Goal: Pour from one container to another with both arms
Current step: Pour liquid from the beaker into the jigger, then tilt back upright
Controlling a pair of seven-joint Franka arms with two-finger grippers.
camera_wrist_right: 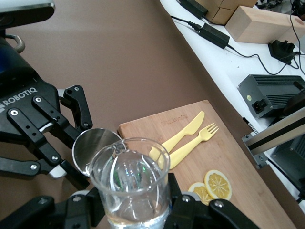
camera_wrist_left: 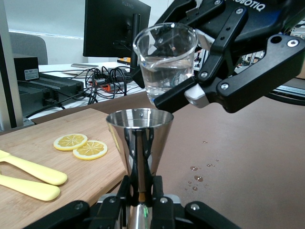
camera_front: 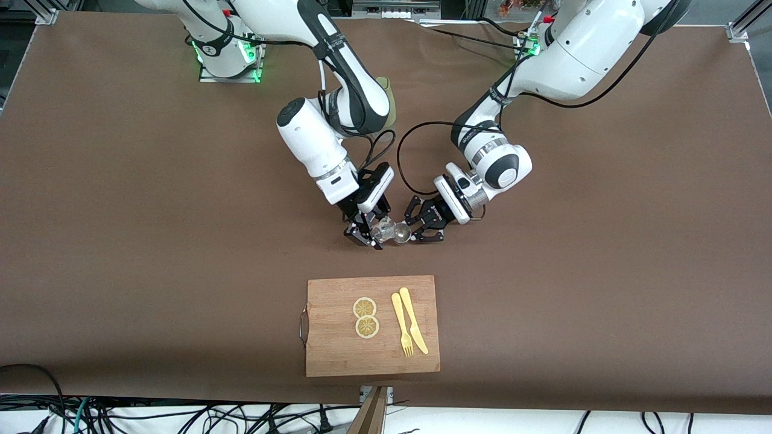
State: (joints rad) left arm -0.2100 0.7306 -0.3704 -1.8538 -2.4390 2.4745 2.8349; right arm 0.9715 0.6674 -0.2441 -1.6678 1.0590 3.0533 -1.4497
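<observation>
1. Right now I have both arms reaching in over the brown desk [camera_front: 120,241], meeting above bare cloth just farther from the front camera than the cutting board [camera_front: 338,355] with its lemon slices [camera_front: 365,317], fork [camera_front: 401,325] and knife [camera_front: 414,320].
2. My right end effector [camera_front: 375,234] is clamped on the glass cup [camera_wrist_left: 164,59], which holds a little clear liquid.
3. My left end effector [camera_front: 417,232] grips the jigger [camera_wrist_left: 139,143] at its narrow waist, long axis upright, mouth open to the top.
4. What the pour turns on: the cup sits just above and beside the jigger's rim, nearly touching, hardly tilted as far as I can judge. I'd tip its lip toward the jigger's mouth.
5. Small droplets [camera_wrist_left: 196,176] on the desk beside the jigger suggest spilling is the risk.
</observation>
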